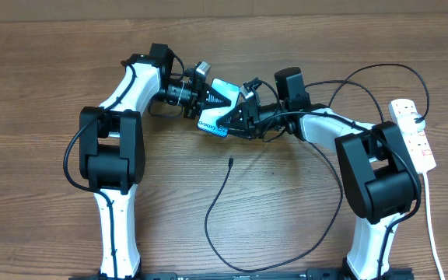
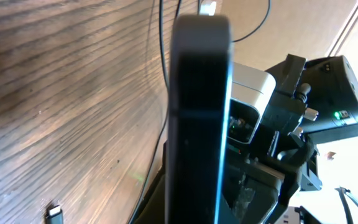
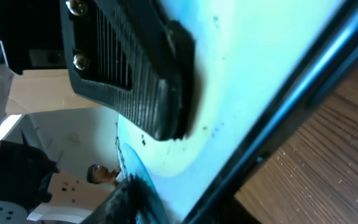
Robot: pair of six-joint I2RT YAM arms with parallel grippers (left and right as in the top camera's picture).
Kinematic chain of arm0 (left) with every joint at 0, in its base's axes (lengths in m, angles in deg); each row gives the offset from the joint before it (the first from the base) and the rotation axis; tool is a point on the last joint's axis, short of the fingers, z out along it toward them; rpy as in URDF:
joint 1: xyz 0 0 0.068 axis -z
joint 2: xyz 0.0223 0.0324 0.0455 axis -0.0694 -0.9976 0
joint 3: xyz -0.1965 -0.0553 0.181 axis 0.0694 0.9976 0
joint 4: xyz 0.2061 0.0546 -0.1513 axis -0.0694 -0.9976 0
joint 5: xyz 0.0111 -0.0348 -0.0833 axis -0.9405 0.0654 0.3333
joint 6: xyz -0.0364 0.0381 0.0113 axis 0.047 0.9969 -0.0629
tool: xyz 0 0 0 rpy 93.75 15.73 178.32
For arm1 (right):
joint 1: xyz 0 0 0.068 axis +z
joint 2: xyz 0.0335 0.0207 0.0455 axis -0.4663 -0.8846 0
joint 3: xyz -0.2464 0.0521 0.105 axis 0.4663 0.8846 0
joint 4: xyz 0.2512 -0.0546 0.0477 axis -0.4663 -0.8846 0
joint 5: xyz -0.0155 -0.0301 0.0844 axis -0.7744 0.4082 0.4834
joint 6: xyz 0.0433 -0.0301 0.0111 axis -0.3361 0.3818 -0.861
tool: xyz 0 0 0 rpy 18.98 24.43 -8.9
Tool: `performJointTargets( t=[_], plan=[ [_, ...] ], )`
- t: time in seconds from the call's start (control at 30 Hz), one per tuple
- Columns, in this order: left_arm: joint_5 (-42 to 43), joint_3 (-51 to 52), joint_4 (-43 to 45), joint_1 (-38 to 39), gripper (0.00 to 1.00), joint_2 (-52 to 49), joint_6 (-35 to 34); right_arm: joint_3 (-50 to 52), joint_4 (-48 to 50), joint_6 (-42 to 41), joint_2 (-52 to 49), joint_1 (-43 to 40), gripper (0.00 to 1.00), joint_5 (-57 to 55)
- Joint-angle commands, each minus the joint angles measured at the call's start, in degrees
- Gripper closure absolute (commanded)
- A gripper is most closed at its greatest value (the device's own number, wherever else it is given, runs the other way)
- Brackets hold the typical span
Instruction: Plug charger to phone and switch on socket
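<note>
Phone (image 1: 222,93) in pinch of left hand (image 1: 208,101); right hand (image 1: 238,115) at screen, closure unclear.

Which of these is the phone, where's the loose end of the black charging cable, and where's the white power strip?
phone (image 1: 224,91): overhead view, on its lit blue screen.
charger tip (image 1: 230,162): overhead view, on the cable's free end.
socket (image 1: 413,131): overhead view, on the strip's white body.

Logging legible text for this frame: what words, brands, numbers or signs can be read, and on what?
No text is legible.
phone: white lettering at one end of its lit screen, too small to read overhead; only blurred marks in the right wrist view.
power strip: markings, if any, too small to read.
</note>
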State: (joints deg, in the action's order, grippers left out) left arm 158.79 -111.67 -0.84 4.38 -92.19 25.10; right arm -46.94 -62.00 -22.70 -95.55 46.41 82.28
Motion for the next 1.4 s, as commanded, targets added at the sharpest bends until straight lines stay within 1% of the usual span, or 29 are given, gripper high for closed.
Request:
performJointTargets(
  t=[0.0,0.03,0.07,0.13,0.17,0.23,0.27,0.4,0.6,0.73,0.83,0.9,1.2,1.37],
  plan=[
    [3.8,-0.4,0.2,1.2,0.96,0.9,-0.1,-1.2,0.4,-0.5,1.9,2.7,0.84,1.1],
    [3.8,-0.4,0.2,1.2,0.96,0.9,-0.1,-1.2,0.4,-0.5,1.9,2.7,0.94,1.1],
    [3.8,-0.4,0.2,1.2,0.94,0.9,0.4,-1.2,0.4,-0.5,1.9,2.6,0.96,1.1],
    [3.8,-0.4,0.1,1.2,0.80,0.9,0.8,-1.2,0.4,-0.3,1.9,2.6,0.96,1.1],
    [3.7,-0.4,0.1,1.2,0.76,0.9,1.0,-1.2,0.4,-0.1,1.9,2.5,0.96,1.1],
    [3.7,-0.4,-0.1,1.2,0.71,0.9,1.0,-1.2,0.4,0.1,1.9,2.3,0.96,1.1],
    [3.7,-0.4,-0.3,1.2,0.71,0.9,1.2,-1.2,0.4,0.3,1.9,2.2,0.96,1.1],
    [3.7,-0.4,-1.1,1.2,0.70,0.9,1.4,-1.2,0.4,2.1,1.9,1.8,0.96,1.7],
    [3.7,-0.4,-3.7,1.2,0.71,0.9,5.6,-1.2,0.3,2.7,1.9,1.3,0.96,4.9],
    [4.0,-0.4,-5.2,1.2,0.71,0.9,6.9,-1.2,-1.1,3.0,1.9,0.3,0.96,5.4],
    [5.8,-0.4,-7.1,1.2,0.75,0.9,10.1,-1.2,-2.5,4.6,1.9,-0.6,0.96,5.4],
    [7.2,-0.4,-9.0,1.2,0.75,0.9,13.0,-1.2,-2.4,4.6,1.9,-1.2,0.96,5.4],
    [7.1,-0.4,-16.8,1.2,0.77,0.9,21.5,-1.2,-2.3,4.6,1.9,-1.9,0.96,5.4],
    [6.4,-0.4,-18.1,1.2,0.90,0.9,22.7,-1.2,-2.5,4.6,1.9,-1.9,0.96,5.4]
  ],
)
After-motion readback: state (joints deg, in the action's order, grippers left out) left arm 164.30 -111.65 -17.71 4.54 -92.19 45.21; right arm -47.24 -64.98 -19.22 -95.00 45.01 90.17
